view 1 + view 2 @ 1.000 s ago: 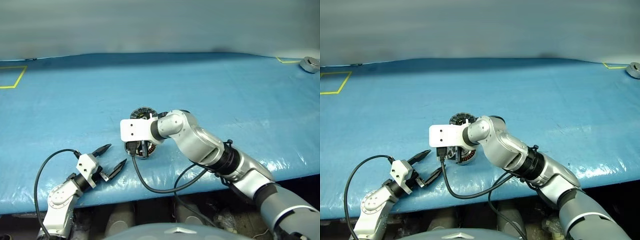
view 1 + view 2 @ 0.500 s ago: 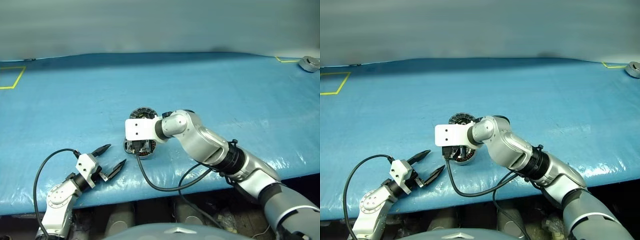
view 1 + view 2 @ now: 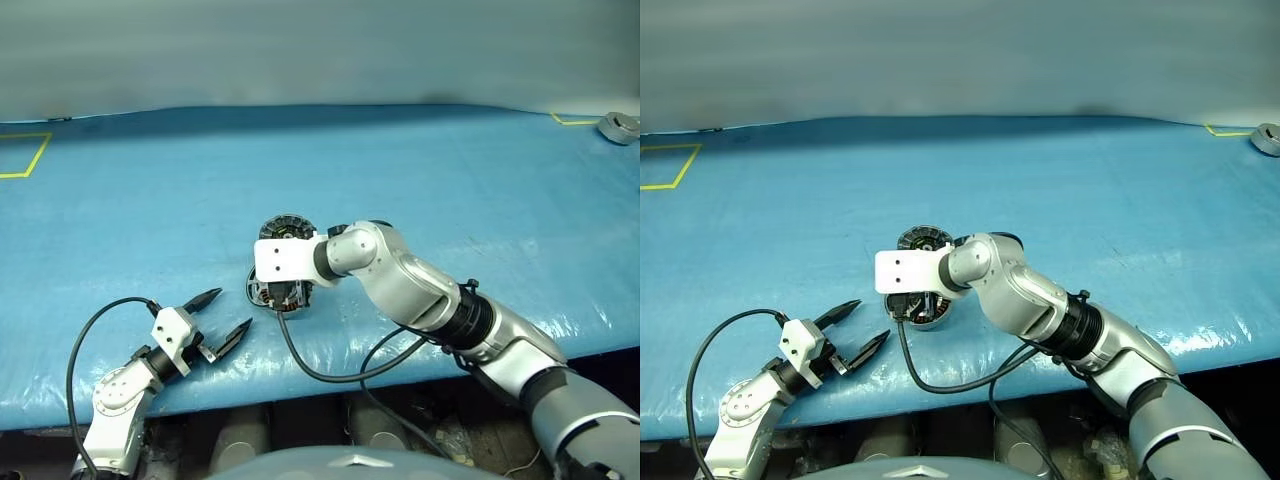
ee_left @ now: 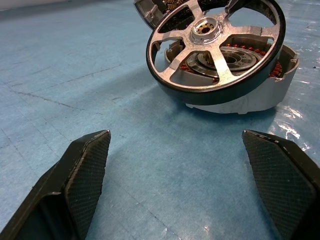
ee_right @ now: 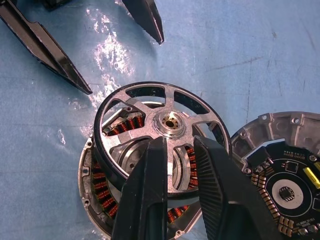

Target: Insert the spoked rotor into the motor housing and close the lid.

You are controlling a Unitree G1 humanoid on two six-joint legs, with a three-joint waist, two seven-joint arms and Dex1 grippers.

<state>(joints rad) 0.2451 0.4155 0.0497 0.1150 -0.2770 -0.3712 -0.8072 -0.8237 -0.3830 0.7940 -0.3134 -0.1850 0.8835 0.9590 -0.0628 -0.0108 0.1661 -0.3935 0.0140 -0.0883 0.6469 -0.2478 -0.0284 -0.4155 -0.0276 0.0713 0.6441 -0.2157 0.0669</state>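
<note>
Test bench, taped blue mat (image 3: 420, 170)

Even, bright light falls from overhead onto the blue counter (image 3: 150, 220), which shines with white glare patches along its near right edge and beside the motor housing (image 5: 100, 192). Shadows stay short and soft beneath the parts. The far wall is a hazy grey blur. Close up, the spoked rotor (image 4: 215, 42) is sharp, its metal gleaming.
</note>
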